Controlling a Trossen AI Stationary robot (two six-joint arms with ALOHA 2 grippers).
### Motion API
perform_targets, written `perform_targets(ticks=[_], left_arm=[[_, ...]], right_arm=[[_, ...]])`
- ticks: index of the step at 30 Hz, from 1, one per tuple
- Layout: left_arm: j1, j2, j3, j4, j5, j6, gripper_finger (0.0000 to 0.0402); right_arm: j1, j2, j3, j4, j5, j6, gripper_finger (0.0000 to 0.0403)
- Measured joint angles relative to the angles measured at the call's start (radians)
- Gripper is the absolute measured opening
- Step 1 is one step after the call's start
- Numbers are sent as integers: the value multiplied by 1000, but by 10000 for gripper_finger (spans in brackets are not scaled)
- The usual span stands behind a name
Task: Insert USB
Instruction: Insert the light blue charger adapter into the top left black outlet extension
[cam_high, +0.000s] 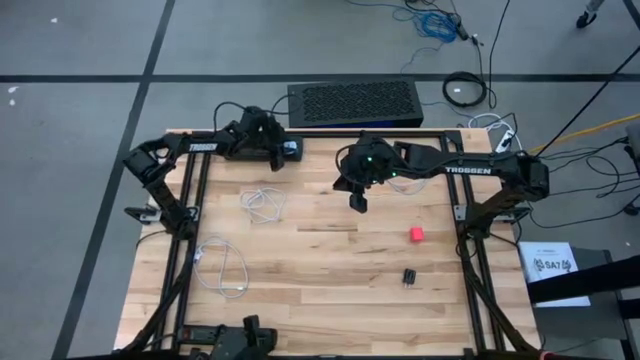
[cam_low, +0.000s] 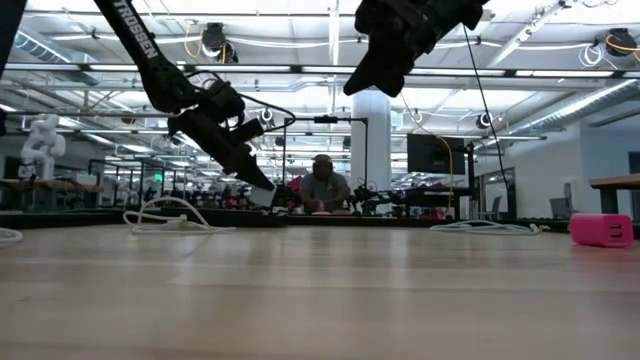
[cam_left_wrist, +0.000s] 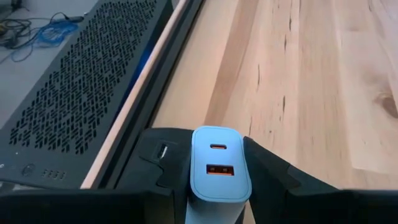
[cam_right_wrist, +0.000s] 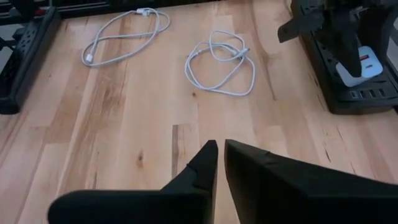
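1. While the left gripper (cam_left_wrist: 217, 186) clamps a pale blue charger block (cam_left_wrist: 219, 163) with 2 ports facing out, it sits at the table's far edge, about 11 o'clock in the high view, beside the black power strip (cam_right_wrist: 348, 93).
2. The right gripper (cam_right_wrist: 219, 155) hangs empty over the table's middle, fingers nearly together.
3. Judgement: the charger is held ready; a cable must be fetched next. The nearer coiled white cable (cam_high: 263, 204) lies toward 9 o'clock from the right gripper, the second cable (cam_high: 222, 266) toward 8 o'clock.
4. Open wood surrounds both cables; the perforated black case (cam_high: 355, 103) and the frame rail crowd the left gripper.
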Motion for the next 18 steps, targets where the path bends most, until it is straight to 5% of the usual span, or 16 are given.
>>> perform_targets(ticks=[18], left_arm=[[27, 1, 0, -23, 60, -3, 123]], right_arm=[[0, 0, 0, 7, 0, 0, 22]])
